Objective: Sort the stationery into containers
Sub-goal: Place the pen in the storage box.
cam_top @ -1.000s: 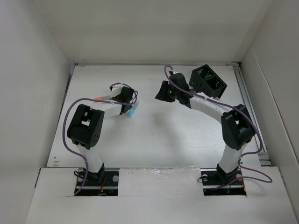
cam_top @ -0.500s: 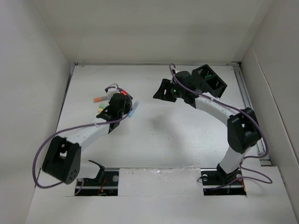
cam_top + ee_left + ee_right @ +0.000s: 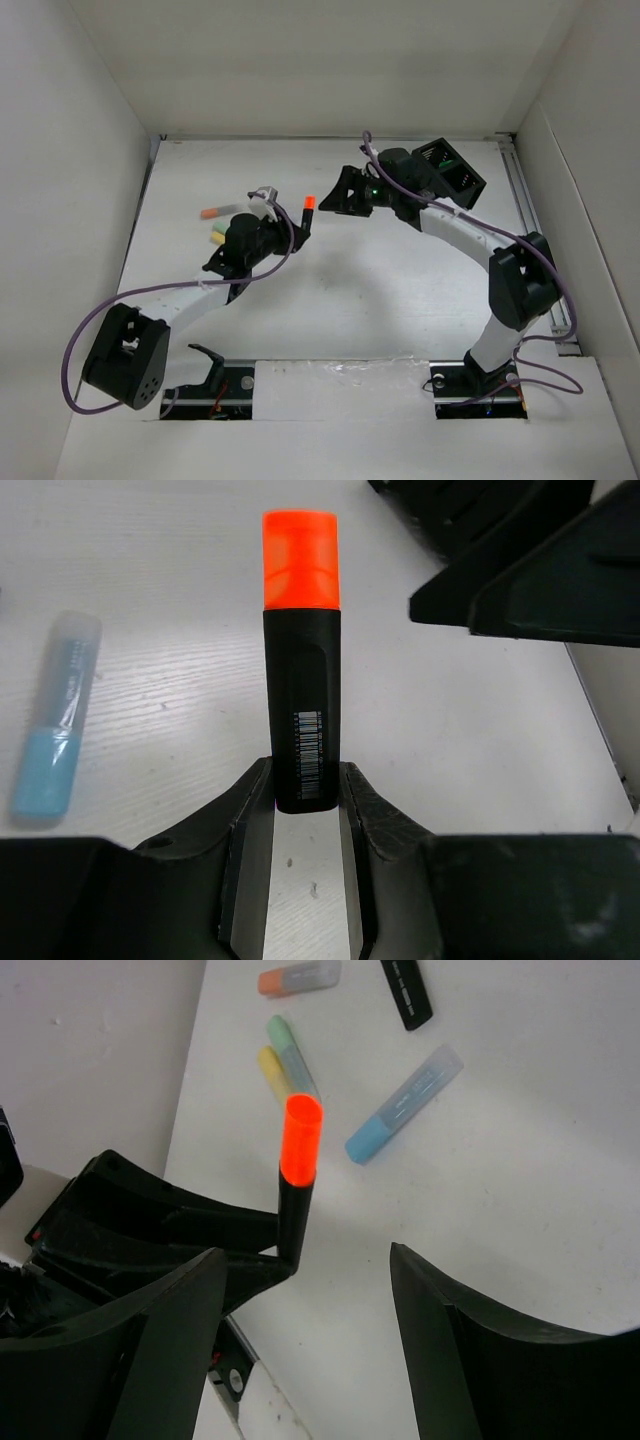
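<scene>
1. Left wrist view: left jaws are clamped on the orange-capped highlighter [image 3: 300, 680], gripping the lower end of its black body. The barcode label faces the camera and the cap points away from the jaws.
2. Same view: the light blue marker [image 3: 55, 730] lies flat on the white surface [image 3: 180, 600], left of the held highlighter and apart from it.
3. Right wrist view: right jaws are spread wide with nothing between them. The held highlighter points cap-first toward this camera. It looks raised off the surface, but I can't confirm the gap from here.
4. Same view, loose on the surface beyond it: green highlighter [image 3: 283, 1040] and yellow highlighter [image 3: 270, 1063] side by side, touching or nearly so. A pale orange marker [image 3: 298, 977] and a black marker [image 3: 407, 992] lie near the frame's top edge.
5. Top view: black box [image 3: 447, 172] is at the far right of the surface, turned at an angle, just beside the right arm [image 3: 450, 230] at its wrist. Its compartments are too dark to read.
6. Top view: the orange cap is near the right jaws, not touching, and well apart from the box.
</scene>
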{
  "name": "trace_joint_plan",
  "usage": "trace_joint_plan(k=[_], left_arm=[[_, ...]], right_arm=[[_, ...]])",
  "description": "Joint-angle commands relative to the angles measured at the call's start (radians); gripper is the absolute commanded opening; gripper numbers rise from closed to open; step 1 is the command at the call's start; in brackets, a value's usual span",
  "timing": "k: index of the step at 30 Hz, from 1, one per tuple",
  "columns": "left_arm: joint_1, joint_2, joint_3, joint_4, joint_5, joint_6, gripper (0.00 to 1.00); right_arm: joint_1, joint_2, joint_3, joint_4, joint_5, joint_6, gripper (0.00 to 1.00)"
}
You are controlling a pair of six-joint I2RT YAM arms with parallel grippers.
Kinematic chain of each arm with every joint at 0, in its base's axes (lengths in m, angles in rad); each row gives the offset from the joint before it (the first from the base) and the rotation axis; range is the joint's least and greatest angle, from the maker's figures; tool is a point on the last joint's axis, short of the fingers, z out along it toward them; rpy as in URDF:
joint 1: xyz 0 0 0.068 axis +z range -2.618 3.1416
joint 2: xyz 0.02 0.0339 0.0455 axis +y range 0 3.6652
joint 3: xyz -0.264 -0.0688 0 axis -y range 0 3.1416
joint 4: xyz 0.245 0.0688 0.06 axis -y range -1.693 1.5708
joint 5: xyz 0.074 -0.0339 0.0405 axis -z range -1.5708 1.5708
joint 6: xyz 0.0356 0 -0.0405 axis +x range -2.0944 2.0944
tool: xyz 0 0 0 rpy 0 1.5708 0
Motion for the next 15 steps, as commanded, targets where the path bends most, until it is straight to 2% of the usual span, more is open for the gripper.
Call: trace_joint_plan(k=[1, 9, 11, 15], left_arm=[[0.0, -0.001, -0.015, 0.119, 0.112, 0.049, 0.0], [-0.009, 0.054, -0.006, 0.149, 0.19, 0.069, 0.0], [-0.02, 0.065, -0.006, 0.149, 0.19, 0.069, 0.0], [-0.031, 0.065, 0.003, 0.149, 0.179, 0.079, 0.0]], right_arm=[[0.033, 0.031, 0.05, 0.062, -0.044, -0.008, 0.72], [0.044, 0.087, 0.09, 0.062, -0.065, -0.008, 0.7], [0.044, 0.097, 0.09, 0.062, -0.065, -0.008, 0.6], [0.044, 0.118, 0.099, 0.062, -0.052, -0.008, 0.47]])
